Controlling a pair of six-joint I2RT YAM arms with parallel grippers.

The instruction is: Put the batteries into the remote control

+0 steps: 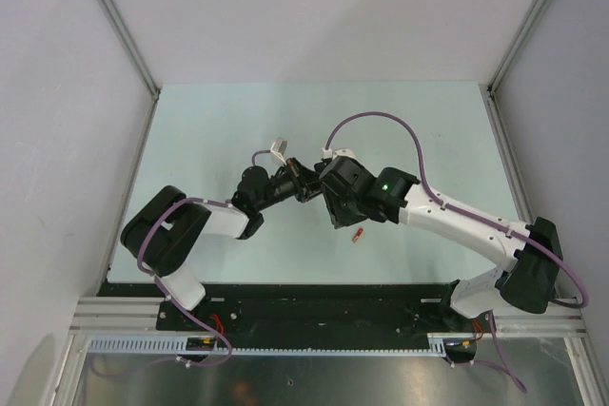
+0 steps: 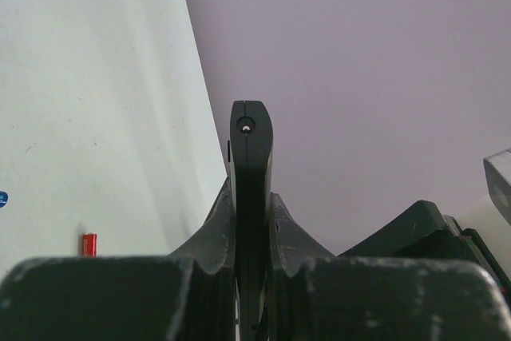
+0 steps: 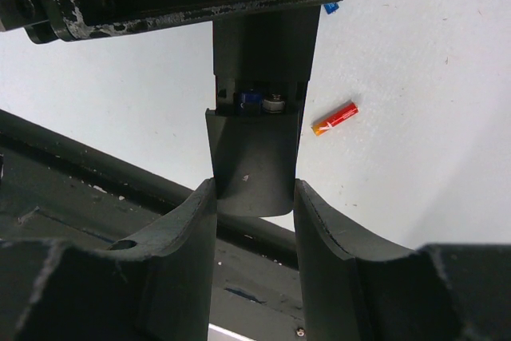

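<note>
The black remote control (image 2: 251, 149) is held off the table between both grippers. My left gripper (image 2: 251, 197) is shut on it, edge-on in the left wrist view. In the right wrist view my right gripper (image 3: 254, 189) is shut on the remote's partly slid battery cover (image 3: 251, 165). The open compartment above the cover shows a blue battery (image 3: 249, 99) and a metal contact (image 3: 275, 104). The red-orange battery (image 3: 334, 118) lies loose on the table, also visible from above (image 1: 359, 235) just in front of the grippers (image 1: 314, 187).
Another blue battery (image 3: 330, 7) lies on the pale table (image 1: 219, 130). The black rail (image 1: 314, 306) runs along the near edge. Grey walls enclose the left, back and right sides.
</note>
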